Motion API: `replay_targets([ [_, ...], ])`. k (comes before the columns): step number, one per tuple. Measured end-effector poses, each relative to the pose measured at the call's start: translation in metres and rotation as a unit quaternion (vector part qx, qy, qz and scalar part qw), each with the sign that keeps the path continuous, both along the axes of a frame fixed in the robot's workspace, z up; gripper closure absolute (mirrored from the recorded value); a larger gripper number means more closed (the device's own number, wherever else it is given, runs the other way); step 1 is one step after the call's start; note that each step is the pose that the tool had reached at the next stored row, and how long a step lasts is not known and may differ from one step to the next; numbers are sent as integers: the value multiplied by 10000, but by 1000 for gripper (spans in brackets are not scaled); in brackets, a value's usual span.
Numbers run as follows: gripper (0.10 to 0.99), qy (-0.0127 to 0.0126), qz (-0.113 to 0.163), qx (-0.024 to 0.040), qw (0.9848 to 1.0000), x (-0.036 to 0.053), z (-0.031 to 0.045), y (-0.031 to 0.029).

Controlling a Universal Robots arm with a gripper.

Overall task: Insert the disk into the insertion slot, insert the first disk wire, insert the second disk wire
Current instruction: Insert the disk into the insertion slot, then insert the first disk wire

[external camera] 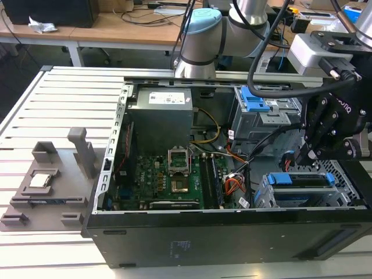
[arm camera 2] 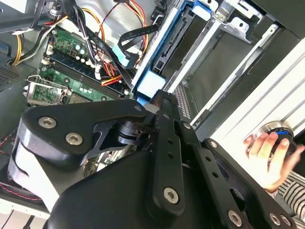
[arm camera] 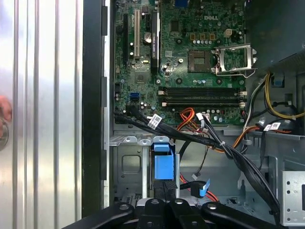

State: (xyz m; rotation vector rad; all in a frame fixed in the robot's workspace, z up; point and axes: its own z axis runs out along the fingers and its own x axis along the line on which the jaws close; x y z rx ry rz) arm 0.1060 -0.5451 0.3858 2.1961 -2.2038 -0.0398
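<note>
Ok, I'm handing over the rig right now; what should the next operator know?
The tool is at the blue handle of the disk; whether it grips is unclear.
The disk lies in the insertion slot, at the exterior view's right; full seating cannot be confirmed.
Left: both disk wires. A blue-tipped cable lies loose beside the slot.
A person's hand rests outside the case.

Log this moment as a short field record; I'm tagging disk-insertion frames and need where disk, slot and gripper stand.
disk: in the mouth of the insertion slot, depth unclear
gripper: at the disk's blue handle
cables: black bundle crossing beside the slot
hand: outside the case, over a round button
</note>
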Motion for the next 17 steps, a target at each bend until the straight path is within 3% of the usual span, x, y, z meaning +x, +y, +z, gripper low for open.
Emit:
replay_targets([
  [11, 980, 0, 0, -6, 10000, 24, -12, -4],
  [15, 980, 11, 1, -8, 10000, 230, -14, 0],
  [17, 980, 18, 8, -8, 10000, 395, -16, 24],
])
